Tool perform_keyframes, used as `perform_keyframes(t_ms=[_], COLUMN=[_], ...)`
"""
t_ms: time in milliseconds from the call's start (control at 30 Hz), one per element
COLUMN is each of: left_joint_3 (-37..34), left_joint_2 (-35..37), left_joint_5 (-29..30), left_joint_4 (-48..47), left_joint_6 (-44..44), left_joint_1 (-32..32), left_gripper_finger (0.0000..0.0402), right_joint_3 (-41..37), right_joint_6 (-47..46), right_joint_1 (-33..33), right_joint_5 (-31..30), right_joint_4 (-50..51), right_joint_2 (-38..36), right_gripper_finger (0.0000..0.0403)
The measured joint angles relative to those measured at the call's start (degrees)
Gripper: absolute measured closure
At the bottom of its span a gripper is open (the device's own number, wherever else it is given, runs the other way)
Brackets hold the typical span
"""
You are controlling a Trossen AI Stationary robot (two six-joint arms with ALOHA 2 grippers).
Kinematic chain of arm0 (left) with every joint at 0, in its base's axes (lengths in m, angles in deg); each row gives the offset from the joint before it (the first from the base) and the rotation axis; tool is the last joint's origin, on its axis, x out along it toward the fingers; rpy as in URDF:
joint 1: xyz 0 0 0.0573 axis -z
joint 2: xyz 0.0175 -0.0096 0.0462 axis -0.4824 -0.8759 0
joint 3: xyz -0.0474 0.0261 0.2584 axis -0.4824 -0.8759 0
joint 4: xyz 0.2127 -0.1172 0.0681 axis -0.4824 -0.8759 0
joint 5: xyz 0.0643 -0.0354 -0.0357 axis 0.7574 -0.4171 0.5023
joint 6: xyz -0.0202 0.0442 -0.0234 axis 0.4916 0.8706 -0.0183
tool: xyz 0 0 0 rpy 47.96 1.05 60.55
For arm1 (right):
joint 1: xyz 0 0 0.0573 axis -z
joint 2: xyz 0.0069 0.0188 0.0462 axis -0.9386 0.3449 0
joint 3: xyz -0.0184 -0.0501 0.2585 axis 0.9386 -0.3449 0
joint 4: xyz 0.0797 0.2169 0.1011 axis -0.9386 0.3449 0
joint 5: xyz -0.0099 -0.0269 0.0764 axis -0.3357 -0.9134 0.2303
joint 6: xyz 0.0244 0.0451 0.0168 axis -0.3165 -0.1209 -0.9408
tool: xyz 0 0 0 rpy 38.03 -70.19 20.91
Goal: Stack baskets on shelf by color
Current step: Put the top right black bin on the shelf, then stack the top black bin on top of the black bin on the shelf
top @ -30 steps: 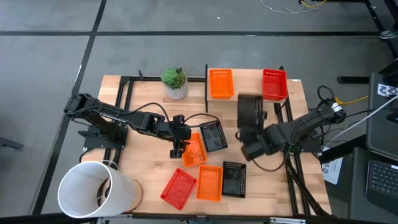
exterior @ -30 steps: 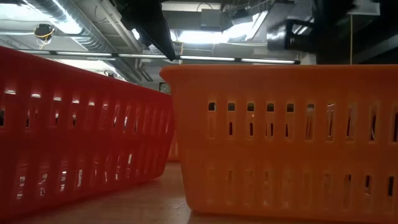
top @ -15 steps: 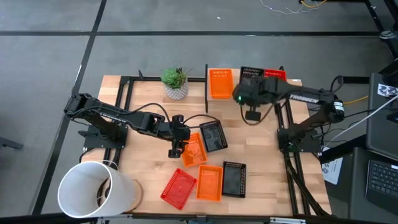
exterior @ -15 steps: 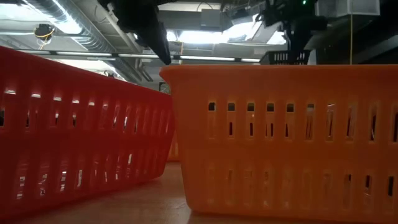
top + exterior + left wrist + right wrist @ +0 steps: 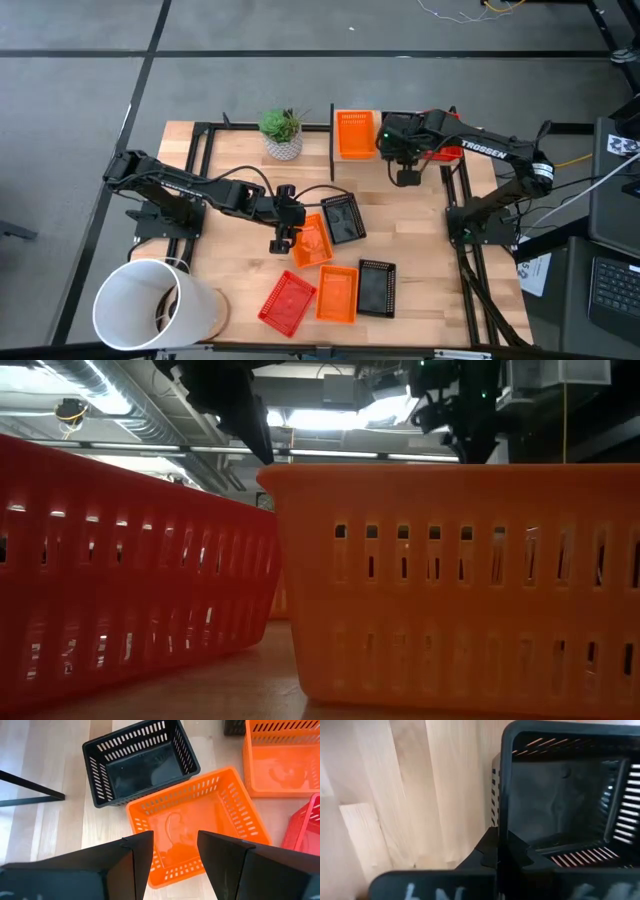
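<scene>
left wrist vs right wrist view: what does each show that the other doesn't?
Left wrist only: the left gripper, open, above an orange basket, with a black basket touching it on one side, another orange basket and a red basket nearby.

Right wrist only: the right gripper shut on the rim of a different black basket, over a light wooden board.

Both: black mesh baskets on pale wood; neither sees the other arm.
</scene>
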Motion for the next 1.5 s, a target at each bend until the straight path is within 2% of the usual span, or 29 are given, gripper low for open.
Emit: perform_keyframes(t_ms=[267,400,700,867,1300,1500], left_joint_3=[0.0,0.0,0.0,0.0,0.0,0.0], left_joint_2=[0.0,0.0,0.0,0.0,0.0,0.0], left_joint_5=[0.02,0.02,0.02,0.02,0.02,0.02], left_joint_4=[0.02,0.02,0.02,0.02,0.02,0.02], left_joint_6=[-0.02,-0.04,-0.04,-0.07,-0.09,-0.04], left_joint_1=[0.0,0.0,0.0,0.0,0.0,0.0], left_gripper_finger=[0.0255,0.0255,0.0255,0.0255,0.0255,0.0255], right_joint_3=[-1.98,-1.9,-1.89,-1.89,-1.86,-0.29], right_joint_6=[0.52,0.54,-0.88,-2.58,-3.34,-3.4], right_joint_1=[0.63,0.67,0.74,0.5,0.44,0.41], right_joint_5=[-0.15,-3.44,-3.06,-0.3,-1.59,-4.81], right_joint_4=[-4.77,-4.69,-3.99,-1.79,-1.53,-1.14], right_joint_2=[0.0,0.0,0.0,0.0,0.0,0.03], right_gripper_finger=[0.0389,0.0367,0.0305,0.0281,0.027,0.027])
